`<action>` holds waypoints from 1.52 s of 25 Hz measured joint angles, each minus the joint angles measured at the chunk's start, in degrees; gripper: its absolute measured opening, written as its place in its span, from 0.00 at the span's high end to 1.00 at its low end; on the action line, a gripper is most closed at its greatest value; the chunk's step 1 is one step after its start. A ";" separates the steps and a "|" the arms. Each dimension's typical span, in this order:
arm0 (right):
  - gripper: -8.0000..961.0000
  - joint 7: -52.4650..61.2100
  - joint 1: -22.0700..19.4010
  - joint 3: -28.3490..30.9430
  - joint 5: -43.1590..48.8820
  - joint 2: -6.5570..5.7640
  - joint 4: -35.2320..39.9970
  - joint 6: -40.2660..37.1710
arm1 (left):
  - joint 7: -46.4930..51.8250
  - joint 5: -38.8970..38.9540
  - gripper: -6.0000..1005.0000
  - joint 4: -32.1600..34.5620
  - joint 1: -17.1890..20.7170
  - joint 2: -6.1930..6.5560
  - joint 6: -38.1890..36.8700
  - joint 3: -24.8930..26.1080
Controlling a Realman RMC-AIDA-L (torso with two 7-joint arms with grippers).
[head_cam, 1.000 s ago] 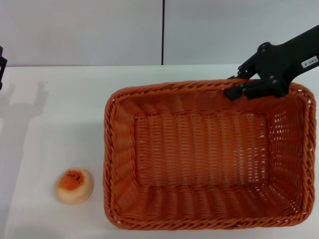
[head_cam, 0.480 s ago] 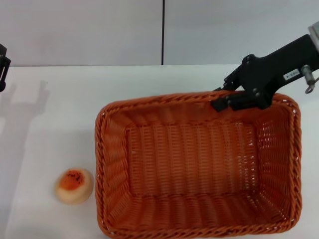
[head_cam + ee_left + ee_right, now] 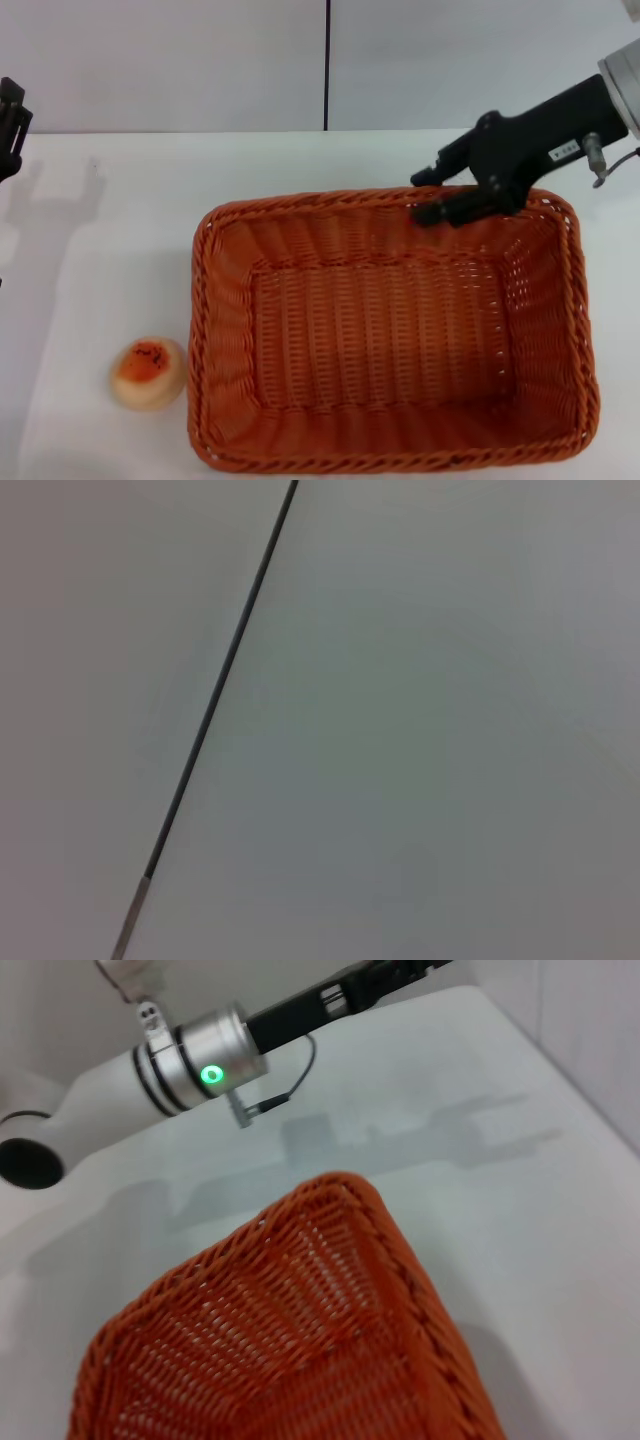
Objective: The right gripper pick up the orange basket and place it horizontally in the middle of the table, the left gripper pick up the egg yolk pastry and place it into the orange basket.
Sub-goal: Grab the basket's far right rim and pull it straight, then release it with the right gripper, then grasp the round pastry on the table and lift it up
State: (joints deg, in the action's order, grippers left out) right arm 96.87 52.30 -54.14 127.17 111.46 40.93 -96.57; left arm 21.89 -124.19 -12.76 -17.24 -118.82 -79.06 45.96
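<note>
Lab-style robot test bench, not a home or shop. Plain white flat tabletop (image 3: 120, 210) set against a bare grey panelled wall (image 3: 160, 60) with a thin dark vertical seam (image 3: 327, 60). White robot arm segment with a metal ring and lit green indicator light (image 3: 211, 1074) over the tabletop.

Right arm: black, bulky, reaching in from the right edge of the head view, white label and metal fitting showing.
Right gripper (image 3: 432, 197): fingers opening astride the far rim of the orange basket (image 3: 390, 340), near its right corner.
Left gripper (image 3: 10, 128): raised at the far left edge, well apart from the right gripper.
</note>
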 joint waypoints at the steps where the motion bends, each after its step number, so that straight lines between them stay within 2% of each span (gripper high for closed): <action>1: 0.67 -0.01 -0.30 0.78 -0.20 0.00 0.75 0.97 | 0.00 -0.02 0.22 0.01 -0.15 0.00 0.15 0.00; 4: 0.54 -0.16 -1.02 2.76 -0.36 0.11 2.29 2.03 | 0.00 -0.04 0.22 0.02 -0.36 0.00 0.24 0.00; 5: 0.54 -0.79 -1.70 4.36 -0.65 0.45 3.43 2.68 | 0.00 -0.08 0.22 0.01 -0.45 0.00 0.23 0.00; 6: 0.54 -3.68 -3.98 8.68 -2.36 1.76 6.53 5.28 | 0.00 -0.11 0.22 0.02 -0.55 0.06 0.24 0.00; 7: 0.54 -3.68 -3.98 8.68 -2.36 1.76 6.53 5.28 | 0.00 -0.17 0.22 0.02 -0.57 0.10 0.24 -0.04; 9: 0.54 -7.59 -7.07 12.24 -5.87 3.03 9.11 7.95 | 0.00 -0.18 0.22 0.04 -0.57 0.12 0.24 -0.13; 10: 0.54 -9.58 -8.67 13.28 -8.60 3.41 9.78 9.22 | 0.00 -0.22 0.22 0.16 -0.59 0.14 0.19 -0.44; 11: 0.54 -12.50 -12.00 14.64 -14.45 3.78 10.02 11.21 | 0.00 -0.23 0.22 0.28 -0.57 0.16 0.12 -0.75; 12: 0.54 -12.50 -12.00 14.64 -14.45 3.78 10.02 11.21 | 0.00 -0.25 0.22 0.40 -0.53 0.22 -0.09 -1.33; 14: 0.54 -14.46 -15.43 15.38 -20.50 4.04 9.52 13.17 | 0.00 -0.26 0.22 0.59 -0.39 0.37 -0.69 -2.55; 16: 0.54 -18.90 -21.04 17.30 -29.78 5.07 7.95 15.16 | 0.00 -0.29 0.22 1.02 -0.03 0.58 -2.65 -4.01; 17: 0.54 -18.90 -21.04 17.30 -29.78 5.07 7.95 15.16 | 0.00 -0.29 0.22 1.02 -0.03 0.58 -2.65 -4.01; 19: 0.54 -23.18 -24.82 19.62 -36.72 5.99 5.82 15.50 | 0.36 -0.74 0.22 1.96 0.42 0.70 -4.88 -4.51; 21: 0.54 -28.52 -29.56 23.65 -46.91 6.90 0.58 15.01 | 3.66 -2.89 0.22 6.80 0.92 1.20 -11.15 -4.97; 22: 0.54 -28.52 -29.56 23.65 -46.91 6.90 0.58 15.01 | 3.66 -2.89 0.22 6.80 0.92 1.20 -11.15 -4.97; 24: 0.54 -30.75 -31.72 25.26 -52.47 6.91 -3.50 14.41 | 8.26 -4.67 0.22 12.59 0.90 1.88 -16.58 -5.31; 26: 0.54 -33.44 -34.52 28.30 -59.56 6.88 -9.66 13.91 | 12.63 -6.56 0.22 17.15 0.74 3.03 -20.43 -6.79; 29: 0.54 -36.13 -36.01 31.06 -63.72 7.15 -14.06 12.84 | 18.02 -8.16 0.22 20.67 0.74 5.45 -23.90 -12.73; 30: 0.54 -37.65 -36.66 32.14 -65.13 7.19 -16.06 12.04 | 21.62 -8.37 0.22 22.10 0.81 7.54 -24.64 -19.35; 31: 0.54 -39.72 -37.49 33.75 -66.18 7.12 -18.42 10.97 | 24.41 -8.39 0.22 23.39 0.80 8.94 -24.89 -25.27; 32: 0.54 -39.72 -37.49 33.75 -66.18 7.12 -18.42 10.97 | 24.41 -8.39 0.22 23.39 0.80 8.94 -24.89 -25.27; 33: 0.54 -40.28 -37.77 34.66 -66.35 7.09 -19.01 10.77 | 26.14 -8.40 0.22 24.80 0.74 9.62 -25.09 -30.00; 35: 0.54 -40.50 -38.12 36.27 -66.35 7.11 -19.42 10.93 | 28.41 -8.41 0.22 27.81 0.69 10.05 -25.58 -37.18; 36: 0.54 -40.59 -38.19 36.65 -66.02 6.86 -19.71 11.21 | 29.38 -8.42 0.22 30.70 0.96 9.65 -25.88 -42.37; 37: 0.54 -40.59 -38.19 36.65 -66.02 6.86 -19.71 11.21 | 29.38 -8.42 0.22 30.70 0.96 9.65 -25.88 -42.37; 38: 0.54 -40.63 -38.19 36.61 -65.74 6.61 -19.77 11.44 | 29.93 -8.41 0.22 32.17 1.27 9.29 -25.89 -44.72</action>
State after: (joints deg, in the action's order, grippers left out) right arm 56.25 14.11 -17.53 61.44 118.07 21.16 -85.13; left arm 51.81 -132.60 19.41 -15.97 -109.53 -104.95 1.24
